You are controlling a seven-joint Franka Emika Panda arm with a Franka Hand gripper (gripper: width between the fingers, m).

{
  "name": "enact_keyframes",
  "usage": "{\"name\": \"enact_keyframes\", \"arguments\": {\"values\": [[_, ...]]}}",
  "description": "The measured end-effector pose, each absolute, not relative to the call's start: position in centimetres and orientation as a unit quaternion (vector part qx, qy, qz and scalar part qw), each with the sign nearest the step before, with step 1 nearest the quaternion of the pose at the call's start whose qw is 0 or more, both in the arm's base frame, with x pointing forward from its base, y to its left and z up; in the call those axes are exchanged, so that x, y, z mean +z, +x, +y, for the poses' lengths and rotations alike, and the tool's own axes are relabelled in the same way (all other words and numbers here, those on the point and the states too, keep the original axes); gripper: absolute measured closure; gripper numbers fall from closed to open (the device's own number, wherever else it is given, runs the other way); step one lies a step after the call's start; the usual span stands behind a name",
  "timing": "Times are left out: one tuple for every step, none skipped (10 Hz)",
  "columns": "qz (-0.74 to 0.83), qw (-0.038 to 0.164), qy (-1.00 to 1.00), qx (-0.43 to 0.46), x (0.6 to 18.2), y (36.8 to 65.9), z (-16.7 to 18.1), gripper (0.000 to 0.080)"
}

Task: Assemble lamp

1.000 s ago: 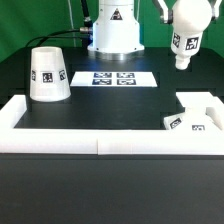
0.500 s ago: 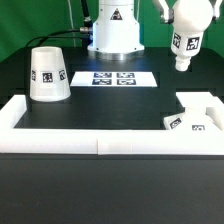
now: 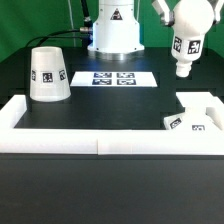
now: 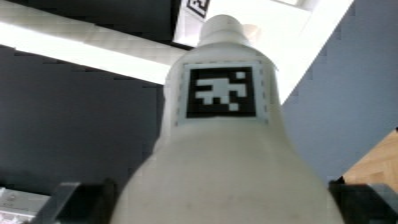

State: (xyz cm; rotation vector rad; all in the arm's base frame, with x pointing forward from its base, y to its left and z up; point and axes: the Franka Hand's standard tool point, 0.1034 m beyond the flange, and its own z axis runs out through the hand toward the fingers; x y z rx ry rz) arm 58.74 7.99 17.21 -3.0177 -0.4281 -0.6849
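The bulb (image 3: pixel 184 45) is held aloft, above the base (image 3: pixel 188 121), narrow end pointed down, likely so it can be lowered into the base. The gripper (image 4: pixel 214 197) jaws are seen pinching the bulb's wide body in the wrist view. The base is lodged against the white corner wall (image 3: pixel 205 98), presumably for bracing. The shade (image 3: pixel 48 74) is parked well apart from the base, toward the exterior view's left, not yet needed.
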Motion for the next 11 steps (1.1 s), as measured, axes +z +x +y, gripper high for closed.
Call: {"name": "enact_keyframes", "arguments": {"values": [[-0.137, 0.009, -0.965, -0.223, 17.2, 58.9, 8.1, 0.022], [-0.139, 0.009, -0.964, -0.226, 17.1, 59.4, 8.4, 0.022], [-0.14, 0.007, -0.96, -0.243, 16.8, 60.1, 8.5, 0.022], [-0.14, 0.008, -0.96, -0.242, 16.3, 60.6, 8.7, 0.022], [-0.14, 0.006, -0.957, -0.255, 16.2, 61.0, 8.7, 0.022], [-0.141, 0.006, -0.957, -0.253, 15.7, 61.2, 8.7, 0.022], [-0.14, 0.004, -0.955, -0.263, 15.3, 61.5, 8.6, 0.022], [-0.141, 0.005, -0.955, -0.26, 15.0, 61.3, 8.7, 0.022], [-0.142, 0.005, -0.955, -0.259, 14.9, 61.2, 8.9, 0.022], [-0.143, 0.006, -0.956, -0.257, 14.8, 61.0, 9.0, 0.022], [-0.144, 0.006, -0.956, -0.256, 14.7, 60.9, 9.2, 0.022]]}}
